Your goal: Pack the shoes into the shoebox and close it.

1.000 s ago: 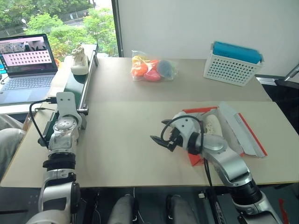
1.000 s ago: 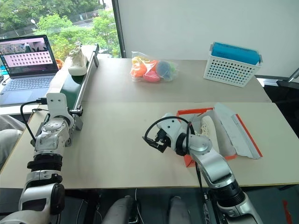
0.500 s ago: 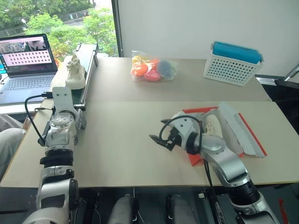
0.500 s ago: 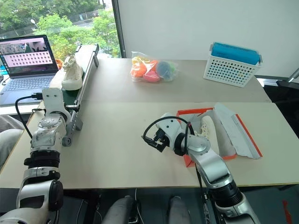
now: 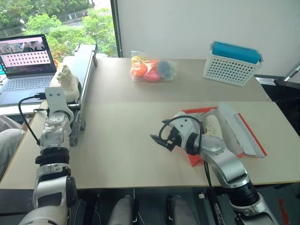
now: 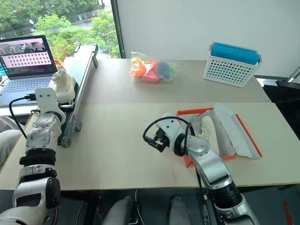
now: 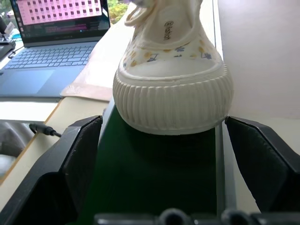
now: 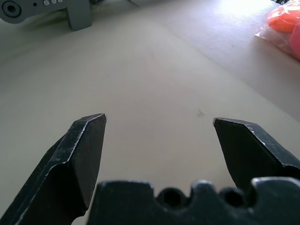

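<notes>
One cream shoe (image 7: 171, 93) stands on the green conveyor belt (image 7: 154, 178) at the table's left edge, its ribbed end facing my left gripper (image 7: 162, 121). That gripper is open, and its fingertips (image 7: 89, 136) flank the shoe's end without touching it. The same shoe (image 5: 68, 82) shows just beyond my left wrist. The orange-red shoebox (image 5: 194, 159) lies open at the right, its lid (image 5: 241, 129) folded back, with the other shoe (image 5: 213, 126) inside. My right gripper (image 5: 157, 140) hovers open over bare table left of the box, holding nothing.
A laptop (image 5: 26, 61) sits beyond the conveyor's rail (image 5: 86, 70) at the far left. A clear bag of coloured toys (image 5: 152, 69) lies at the back centre. A white perforated basket (image 5: 229, 70) with a blue item stands at the back right.
The shoe on the belt has travelled along the conveyor towards my left gripper. My left arm has shifted slightly up and left. The right arm has not moved.
</notes>
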You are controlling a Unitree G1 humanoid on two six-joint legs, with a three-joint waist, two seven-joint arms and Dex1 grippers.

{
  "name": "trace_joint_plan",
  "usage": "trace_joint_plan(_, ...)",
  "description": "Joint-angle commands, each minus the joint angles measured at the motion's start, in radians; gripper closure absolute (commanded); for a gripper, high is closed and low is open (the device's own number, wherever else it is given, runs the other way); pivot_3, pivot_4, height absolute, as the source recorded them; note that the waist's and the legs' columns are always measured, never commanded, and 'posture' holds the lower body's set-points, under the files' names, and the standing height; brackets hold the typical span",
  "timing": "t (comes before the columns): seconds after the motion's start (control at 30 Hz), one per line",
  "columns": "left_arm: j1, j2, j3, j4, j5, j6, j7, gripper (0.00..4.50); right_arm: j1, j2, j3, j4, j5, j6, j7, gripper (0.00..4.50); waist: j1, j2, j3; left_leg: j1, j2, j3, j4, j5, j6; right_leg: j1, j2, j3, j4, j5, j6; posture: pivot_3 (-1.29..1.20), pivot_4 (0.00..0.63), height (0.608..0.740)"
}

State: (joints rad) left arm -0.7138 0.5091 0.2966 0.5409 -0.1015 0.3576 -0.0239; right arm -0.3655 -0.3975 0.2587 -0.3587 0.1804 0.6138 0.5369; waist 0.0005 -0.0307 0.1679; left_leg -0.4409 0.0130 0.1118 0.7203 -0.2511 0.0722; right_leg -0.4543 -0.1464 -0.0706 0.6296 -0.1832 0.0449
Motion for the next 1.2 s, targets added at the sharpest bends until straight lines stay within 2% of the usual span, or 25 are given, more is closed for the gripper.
trace_joint_plan(0.03,-0.041,0.018,-0.006,-0.029,0.006,-0.015,-0.010,0.00,-0.001,0.011,-0.030,-0.040,0.008,0.003,-0.013,0.18,-0.001,0.000,0.000,0.000,0.000,0.000,0.000,0.000,0.000,0.000,0.000,0.000,0.000,0.000,0.000,0.00,0.150,0.705)
trace_joint_plan(0.57,-0.048,-0.025,0.076,0.023,-0.092,0.165,0.025,0.00,-0.015,0.014,-0.073,-0.062,0.030,0.040,-0.018,0.18,-0.011,0.000,-0.001,0.002,0.000,0.000,0.000,0.001,-0.001,0.001,0.000,0.000,0.002,0.000,0.000,0.00,0.150,0.705)
trace_joint_plan(0.6,-0.047,-0.027,0.075,0.018,-0.094,0.165,0.020,0.41,-0.016,0.013,-0.074,-0.062,0.030,0.041,-0.019,0.00,-0.012,0.000,-0.001,0.003,0.000,0.000,0.000,0.001,-0.001,0.001,0.000,0.000,0.002,0.000,0.000,0.00,0.150,0.705)
trace_joint_plan(0.63,-0.047,-0.030,0.076,0.012,-0.097,0.164,0.016,0.51,-0.017,0.013,-0.075,-0.062,0.031,0.041,-0.019,0.00,-0.012,0.000,-0.001,0.003,0.000,0.000,0.000,0.001,-0.001,0.002,0.000,0.000,0.002,0.000,0.000,0.00,0.150,0.705)
trace_joint_plan(0.7,-0.046,-0.036,0.077,0.000,-0.105,0.155,0.007,1.10,-0.020,0.013,-0.076,-0.061,0.030,0.041,-0.021,0.00,-0.010,0.000,-0.001,0.003,0.000,0.000,0.000,0.001,-0.001,0.002,0.000,0.000,0.002,0.000,0.000,0.00,0.150,0.705)
trace_joint_plan(0.77,-0.047,-0.037,0.077,-0.003,-0.104,0.156,0.009,1.94,-0.022,0.014,-0.078,-0.059,0.030,0.041,-0.023,0.00,-0.007,0.000,-0.001,0.003,0.000,0.000,0.000,0.001,-0.002,0.002,0.000,0.000,0.002,0.000,0.000,0.00,0.150,0.705)
trace_joint_plan(1.0,-0.051,-0.036,0.076,0.002,-0.106,0.166,0.011,4.21,-0.024,0.017,-0.082,-0.058,0.029,0.042,-0.029,0.00,-0.008,0.000,-0.001,0.004,0.000,0.000,-0.001,0.001,-0.002,0.002,0.000,0.000,0.002,0.000,0.000,0.00,0.150,0.705)
trace_joint_plan(1.2,-0.063,-0.039,0.080,0.019,-0.105,0.174,0.025,4.21,-0.028,0.015,-0.085,-0.054,0.026,0.042,-0.034,0.00,-0.007,0.000,-0.001,0.004,0.000,-0.001,-0.001,0.001,-0.002,0.002,0.000,0.000,0.002,0.000,0.000,0.00,0.150,0.705)
